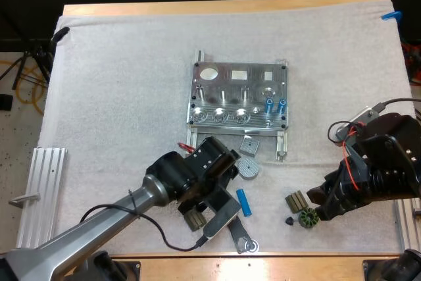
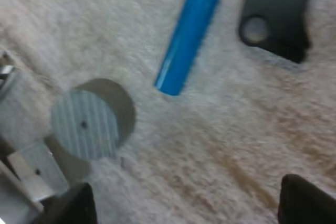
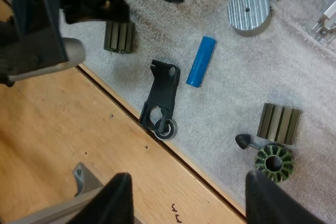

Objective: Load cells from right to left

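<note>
- Left wrist view: the left gripper [image 2: 186, 192] hangs low over the white mat [image 2: 236, 124], its fingers [image 2: 304, 203] spread wide with nothing between them. Just ahead, a loose blue cylinder [image 2: 186, 39] lies flat on the mat. To one side of it, a little apart, sits a round ribbed metal disc [image 2: 86, 124] with a small square metal block [image 2: 34, 169] close beside it. On the cylinder's other side lies a black bracket [image 2: 278, 14].
- Right wrist view: the right gripper [image 3: 189, 187] hovers over the mat's near edge, where the bare wood of the bench [image 3: 52, 129] begins. Its fingers [image 3: 113, 200] are wide apart and empty. From here the cylinder lies between bracket and disc, touching neither. This camera also takes in an olive ribbed block [image 3: 279, 123], a dark green toothed ring [image 3: 274, 162] and a small black cone [image 3: 242, 140], all close together. A second ribbed block [image 3: 119, 36] sits by the left arm.
- High view: from above you get the metal fixture [image 1: 238, 97] in the middle of the mat. Two upright blue cylinders [image 1: 268, 104] stand side by side near its front right corner. The loose one lies in front of the fixture, just beside the left gripper and well apart from the right gripper. A ribbed aluminium rail [image 1: 43, 189] lies off the mat's left edge.
</note>
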### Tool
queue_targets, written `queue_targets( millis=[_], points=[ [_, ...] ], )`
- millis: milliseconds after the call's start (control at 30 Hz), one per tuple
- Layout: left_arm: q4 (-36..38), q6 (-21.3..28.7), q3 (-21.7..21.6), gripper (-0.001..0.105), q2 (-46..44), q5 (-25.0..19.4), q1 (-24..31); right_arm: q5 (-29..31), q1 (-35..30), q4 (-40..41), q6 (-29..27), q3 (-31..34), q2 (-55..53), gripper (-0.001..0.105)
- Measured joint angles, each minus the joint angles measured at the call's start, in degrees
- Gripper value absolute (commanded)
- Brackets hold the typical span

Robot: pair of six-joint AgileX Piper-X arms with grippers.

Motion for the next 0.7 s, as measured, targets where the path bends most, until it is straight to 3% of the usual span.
queue_targets(
  millis=[433,700],
  points=[
    [-4.8,6.1,0.0,0.069,7.7,0.9,0.0,0.0,0.0,0.0,0.0,0.0,0.0,0.048],
    [-7.5,6.1,0.0,0.069,10.1,10.1,0.0,0.0,0.0,0.0,0.0,0.0,0.0,0.048]
  ],
)
